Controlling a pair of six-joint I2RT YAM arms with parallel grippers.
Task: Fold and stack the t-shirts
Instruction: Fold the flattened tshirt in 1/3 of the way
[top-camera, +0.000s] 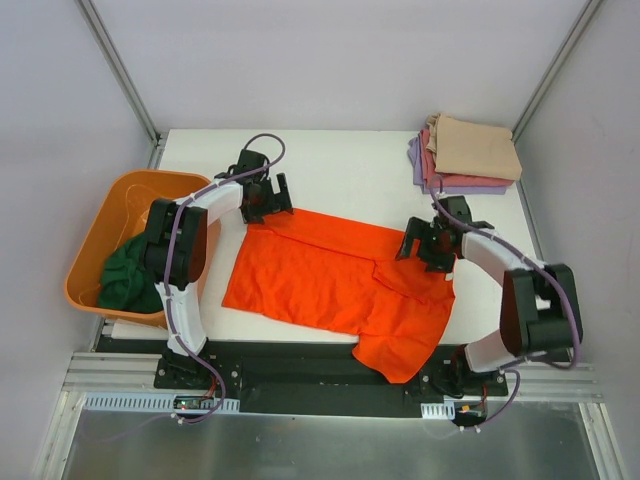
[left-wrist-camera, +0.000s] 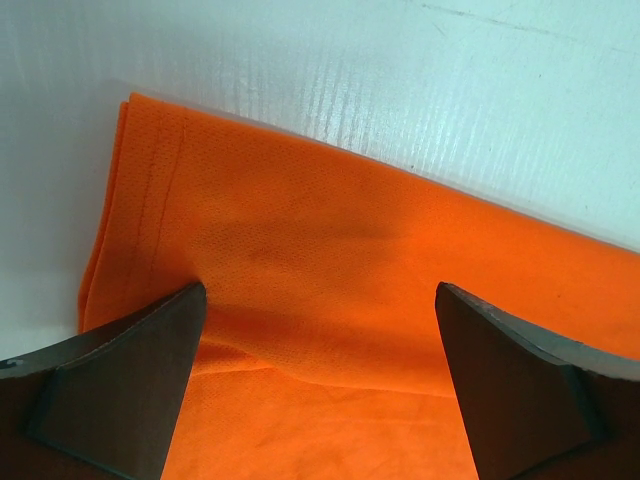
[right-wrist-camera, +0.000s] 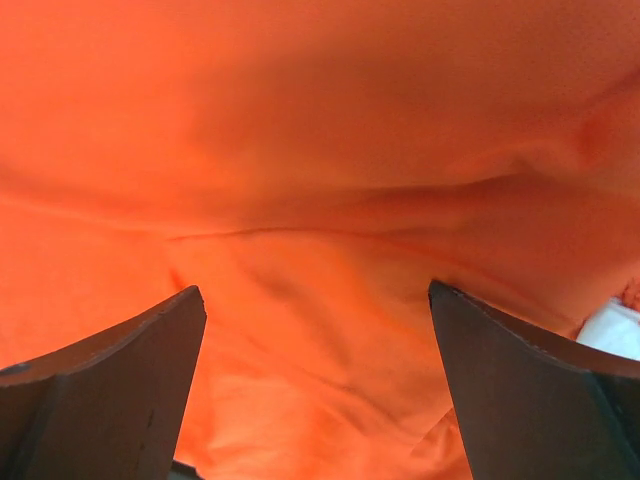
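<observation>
Orange t-shirt (top-camera: 335, 285): light, limp cloth, spread on the counter (top-camera: 350, 160). Judged best pinched at edge corners. Left jaws and right jaws spread wide, holding nothing.

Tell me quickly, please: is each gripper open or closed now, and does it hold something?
Left gripper: open, holding nothing, above a corner of the orange t-shirt.
Right gripper: open, holding nothing, above the same shirt.
</observation>
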